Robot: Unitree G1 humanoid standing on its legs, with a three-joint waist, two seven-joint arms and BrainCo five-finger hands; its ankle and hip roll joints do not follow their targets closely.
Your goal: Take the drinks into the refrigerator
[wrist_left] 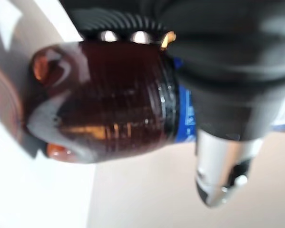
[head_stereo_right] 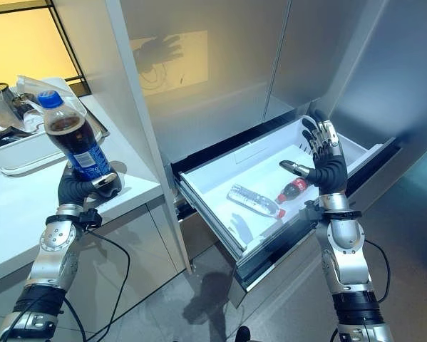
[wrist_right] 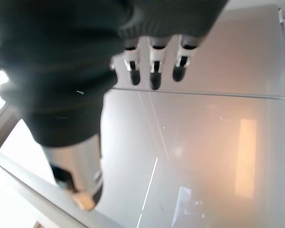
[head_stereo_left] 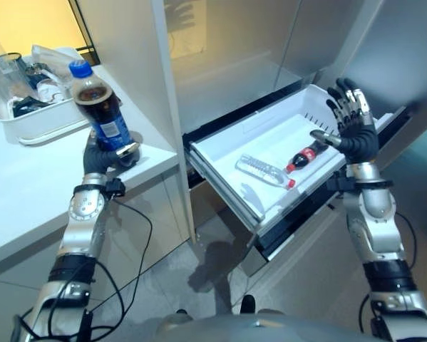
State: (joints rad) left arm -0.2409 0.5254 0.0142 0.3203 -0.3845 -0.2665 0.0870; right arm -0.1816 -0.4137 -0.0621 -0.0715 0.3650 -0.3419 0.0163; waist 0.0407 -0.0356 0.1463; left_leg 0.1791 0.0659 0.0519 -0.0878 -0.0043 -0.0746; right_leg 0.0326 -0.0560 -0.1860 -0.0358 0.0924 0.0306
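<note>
- My left hand (head_stereo_left: 105,158) is open round the lower body of a dark cola bottle with a blue cap and blue label (head_stereo_left: 99,107), which stands upright near the edge of the white countertop (head_stereo_left: 28,185). A low grip keeps the neck free, I judge, for laying it down later.
- My right hand (head_stereo_left: 352,125) hangs over the far side of the pulled-out white refrigerator drawer (head_stereo_left: 220,178), fingers spread and straight, holding nothing.
- Two drinks already lie on their sides in that drawer: a clear plastic water bottle (head_stereo_left: 263,171) and, just beside it, a small cola bottle with a red label (head_stereo_left: 306,155).
- A white tray of glassware (head_stereo_left: 45,125) sits behind on the counter.
- The drawer's far half is bare, likely room for my bottle.
</note>
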